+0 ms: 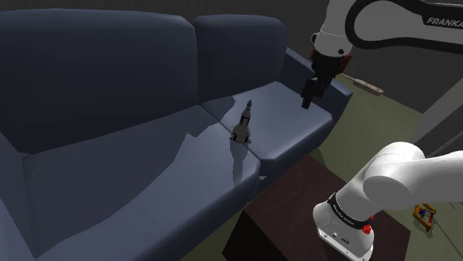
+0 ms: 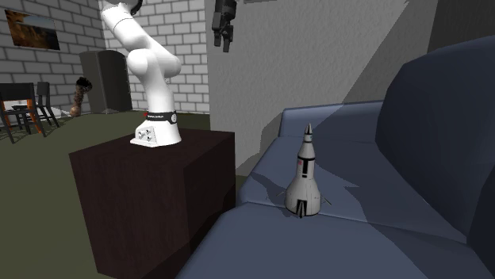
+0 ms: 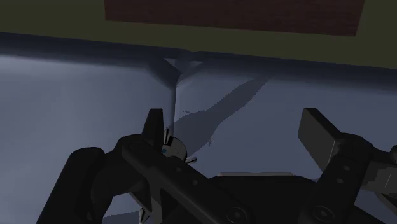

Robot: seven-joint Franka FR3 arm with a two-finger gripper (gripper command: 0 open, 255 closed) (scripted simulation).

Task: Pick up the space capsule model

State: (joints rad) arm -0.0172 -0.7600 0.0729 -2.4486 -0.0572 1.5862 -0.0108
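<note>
The white arm point(image 1: 393, 30) bore the word FRANKA in pale letters along its upper link. Print on the black band point(image 2: 156, 117) round its base was too small to read.

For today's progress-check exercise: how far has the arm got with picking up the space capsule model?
Done: nothing yet; the rocket-shaped model stands upright on the sofa seat, untouched. In hand: the gripper hangs open in the air above the sofa, apart from the model. Left: line up, descend, close on it, lift.
</note>
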